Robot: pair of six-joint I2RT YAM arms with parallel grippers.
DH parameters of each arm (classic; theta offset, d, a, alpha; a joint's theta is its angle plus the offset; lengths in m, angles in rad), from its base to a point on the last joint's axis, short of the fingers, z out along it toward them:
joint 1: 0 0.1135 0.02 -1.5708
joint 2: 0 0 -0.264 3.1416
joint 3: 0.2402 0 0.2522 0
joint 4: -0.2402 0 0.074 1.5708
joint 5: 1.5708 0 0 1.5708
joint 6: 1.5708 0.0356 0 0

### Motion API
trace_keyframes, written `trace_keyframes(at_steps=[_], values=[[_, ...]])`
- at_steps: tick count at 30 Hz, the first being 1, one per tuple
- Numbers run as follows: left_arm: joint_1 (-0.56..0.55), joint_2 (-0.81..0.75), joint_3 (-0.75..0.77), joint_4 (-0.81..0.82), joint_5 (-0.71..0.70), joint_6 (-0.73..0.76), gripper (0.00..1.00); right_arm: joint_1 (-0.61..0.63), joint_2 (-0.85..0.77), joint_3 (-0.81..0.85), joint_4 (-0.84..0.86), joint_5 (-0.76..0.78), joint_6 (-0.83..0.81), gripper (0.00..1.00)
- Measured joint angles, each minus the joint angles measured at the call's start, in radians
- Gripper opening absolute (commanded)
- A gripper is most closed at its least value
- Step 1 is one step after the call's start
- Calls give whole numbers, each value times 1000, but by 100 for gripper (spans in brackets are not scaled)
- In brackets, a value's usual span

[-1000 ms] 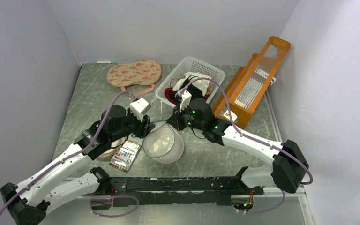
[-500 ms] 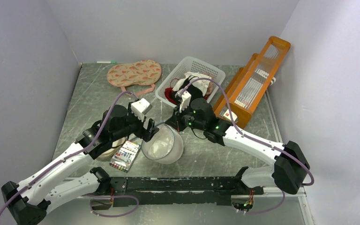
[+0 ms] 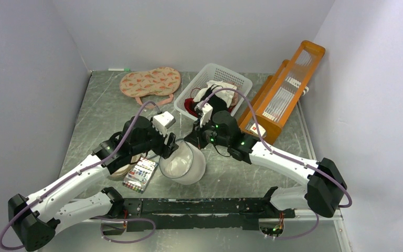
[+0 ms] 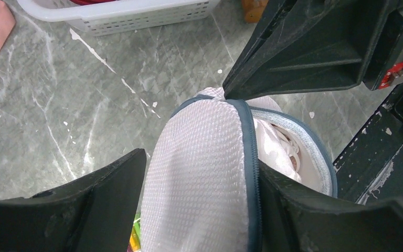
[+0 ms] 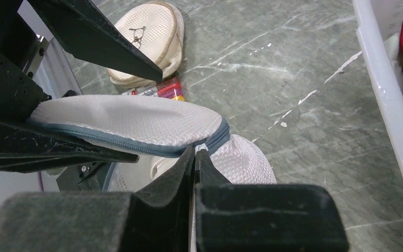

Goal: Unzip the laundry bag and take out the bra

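The white mesh laundry bag [image 3: 184, 164] stands partly unzipped at the table's middle, its dark zipper rim [image 4: 250, 157] gaping. Pale pink fabric of the bra [image 4: 279, 151] shows inside the opening. My left gripper [image 3: 170, 150] is open, its jaws straddling the bag's raised upper flap [image 4: 199, 173], with one finger [image 4: 304, 210] at the opening. My right gripper [image 3: 193, 140] is shut on the bag's rim at the zipper end [image 5: 210, 143], on the bag's far side. In the right wrist view my right gripper [image 5: 195, 152] pinches a white tab there.
A white basket [image 3: 213, 73] of garments stands behind the bag. A watermelon-print pouch [image 3: 150, 82] lies at the back left, and an orange wooden frame [image 3: 286, 94] at the right. A beige round mesh pouch and a colour set [image 3: 140, 175] lie left of the bag.
My left gripper has moved down a little and opened over the bag's upper flap. The bag's opening has widened a little. The right gripper has stayed shut on the rim.
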State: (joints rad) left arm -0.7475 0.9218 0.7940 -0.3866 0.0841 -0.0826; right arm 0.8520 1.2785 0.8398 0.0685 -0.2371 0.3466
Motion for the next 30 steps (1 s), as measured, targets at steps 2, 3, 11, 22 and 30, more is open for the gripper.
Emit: trace_keyframes(at_steps=[2,3,11,22,30], values=[[0,-3,0,0,2,0,59,3,0,0,0,0,1,0],[0,-7,0,0,3,2,54,5,0,0,0,0,1,0],[0,-103,0,6,34,13,13,6,-3,0,0,0,6,0],[0,-252,-18,48,172,34,7,-15,24,42,-15,-67,-38,0],[0,-284,-24,76,287,53,7,-32,118,124,-49,-187,-119,0]])
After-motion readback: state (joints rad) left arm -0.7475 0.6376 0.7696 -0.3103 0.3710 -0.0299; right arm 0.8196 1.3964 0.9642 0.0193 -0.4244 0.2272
